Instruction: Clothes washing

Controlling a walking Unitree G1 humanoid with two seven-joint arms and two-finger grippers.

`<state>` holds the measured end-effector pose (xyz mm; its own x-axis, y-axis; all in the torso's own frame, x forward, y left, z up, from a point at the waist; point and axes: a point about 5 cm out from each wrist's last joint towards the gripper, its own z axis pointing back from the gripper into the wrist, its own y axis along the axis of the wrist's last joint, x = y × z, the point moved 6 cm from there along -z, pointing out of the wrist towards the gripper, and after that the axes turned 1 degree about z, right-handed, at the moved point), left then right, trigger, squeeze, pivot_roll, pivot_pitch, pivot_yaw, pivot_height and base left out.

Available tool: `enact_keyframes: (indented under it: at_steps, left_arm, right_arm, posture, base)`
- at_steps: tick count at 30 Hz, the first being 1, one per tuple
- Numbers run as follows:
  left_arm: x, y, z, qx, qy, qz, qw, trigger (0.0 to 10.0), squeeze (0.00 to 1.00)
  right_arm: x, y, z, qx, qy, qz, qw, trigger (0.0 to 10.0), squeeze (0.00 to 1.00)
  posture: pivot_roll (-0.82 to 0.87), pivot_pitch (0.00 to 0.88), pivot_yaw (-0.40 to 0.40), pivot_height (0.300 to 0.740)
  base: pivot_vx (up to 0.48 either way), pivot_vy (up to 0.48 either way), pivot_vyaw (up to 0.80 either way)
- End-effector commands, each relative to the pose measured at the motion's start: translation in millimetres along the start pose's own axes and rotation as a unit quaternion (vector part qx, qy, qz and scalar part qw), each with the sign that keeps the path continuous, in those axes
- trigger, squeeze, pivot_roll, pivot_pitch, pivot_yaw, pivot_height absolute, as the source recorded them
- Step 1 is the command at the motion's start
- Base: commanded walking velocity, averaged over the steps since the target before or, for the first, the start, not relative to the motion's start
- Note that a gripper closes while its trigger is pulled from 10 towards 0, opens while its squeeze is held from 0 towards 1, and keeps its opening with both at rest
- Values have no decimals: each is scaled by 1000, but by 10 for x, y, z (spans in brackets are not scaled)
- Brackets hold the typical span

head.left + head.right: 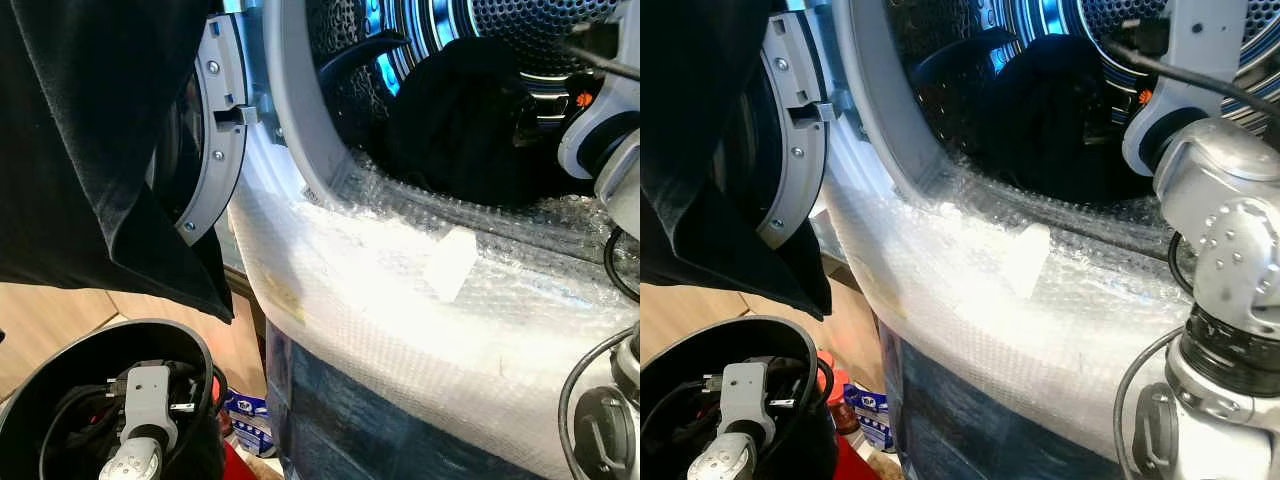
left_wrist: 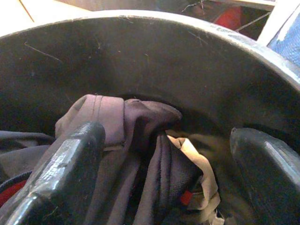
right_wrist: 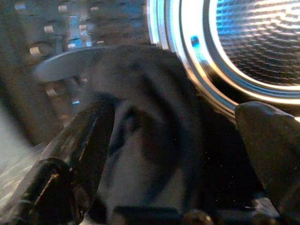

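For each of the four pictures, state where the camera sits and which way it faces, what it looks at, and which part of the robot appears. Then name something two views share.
Left eye view: head camera, forward and down at the washer drum, bubble wrap, black bucket; left arm inside the bucket.
Right eye view: same scene; right arm reaching into the drum.
Left wrist view: along the open left gripper at clothes in the bucket.
Right wrist view: along the open right gripper at a dark garment.
Shared: eye views and right wrist view show that garment.

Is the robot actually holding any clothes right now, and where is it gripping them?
Nothing is held. Left end effector is open over clothes in the bin; right end effector is open inside the drum.
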<state>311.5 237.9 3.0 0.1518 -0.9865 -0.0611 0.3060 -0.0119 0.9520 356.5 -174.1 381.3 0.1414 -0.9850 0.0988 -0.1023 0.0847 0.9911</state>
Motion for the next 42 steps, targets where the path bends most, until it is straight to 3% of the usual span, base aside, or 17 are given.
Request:
enact_keyframes:
  at_steps: [1,7,10,15,17,18,23,24,25,26,27,28,31,32,35,39,42]
  left_arm:
    - [53,-238,56,-44,-11,-6,999,10000,0]
    - [44,-235,52,-44,-11,-5,999,10000,0]
    - [36,-237,50,-44,-10,-6,999,10000,0]
    - [17,-207,39,-37,-5,-5,999,10000,0]
    - [-6,-125,29,-19,5,-3,1000,10000,0]
    - [-6,-125,29,-19,5,-3,1000,10000,0]
    - [-183,127,3,35,44,-4,998,10000,0]
    - [-210,143,1,38,49,-3,998,10000,0]
    - [-210,143,1,38,49,-3,998,10000,0]
    - [-226,152,0,39,52,-3,998,10000,0]
    - [-243,157,-3,41,55,-2,998,10000,0]
    - [-245,158,-3,41,56,-2,998,10000,0]
    - [-255,180,2,50,63,-1,997,10000,0]
    - [-315,263,10,70,83,1,994,10000,0]
    - [-425,408,37,101,109,7,989,10000,0]
    - [-520,516,76,124,128,9,984,10000,0]
    - [-576,626,110,146,137,14,980,10000,0]
  right_arm:
    - [-65,7,118,0,31,11,999,10000,0]
    - [-110,134,213,43,49,29,997,10000,0]
    - [-318,329,372,136,121,50,982,10000,0]
    - [-568,319,460,166,189,34,967,10000,0]
    - [-766,382,605,204,255,7,945,10000,0]
    - [-766,382,605,204,255,7,945,10000,0]
    - [-1072,397,922,236,404,-87,879,10000,0]
    - [-1119,395,1002,239,440,-115,858,10000,0]
    - [-1119,395,1002,239,440,-115,858,10000,0]
    - [-1147,392,1066,245,464,-132,841,10000,0]
    - [-1198,360,1239,254,517,-157,802,10000,0]
    - [-1207,348,1290,256,530,-163,792,10000,0]
    - [-1232,172,1382,229,564,-202,767,10000,0]
    - [-1288,-97,1415,178,584,-198,766,10000,0]
    - [-1401,-490,1537,94,619,-189,756,10000,0]
    - [-1472,-876,1558,9,620,-188,761,10000,0]
    - [-1464,-1405,1511,-75,596,-161,783,10000,0]
  posture:
    - [-131,37,19,740]
    - [-126,37,18,740]
    - [-126,32,16,740]
    - [-122,29,15,740]
    - [-114,15,14,740]
    - [-114,15,14,740]
    - [-99,4,9,740]
    - [-99,4,9,740]
    - [-99,4,9,740]
    - [-99,4,9,740]
    - [-93,3,6,740]
    - [-93,3,6,740]
    - [-94,4,6,740]
    - [-85,3,5,740]
    - [-64,3,-3,740]
    - [-64,3,-3,740]
    - [-42,6,-13,740]
  base:
    - [0,0,0]
    - [0,0,0]
    - [0,0,0]
    - [0,0,0]
    - [0,0,0]
    - [0,0,0]
    - [0,0,0]
    - [0,0,0]
    - [0,0,0]
    - [0,0,0]
    - [0,0,0]
    - [0,0,0]
    - [0,0,0]
    - [0,0,0]
    - [0,0,0]
    - [0,0,0]
    - [0,0,0]
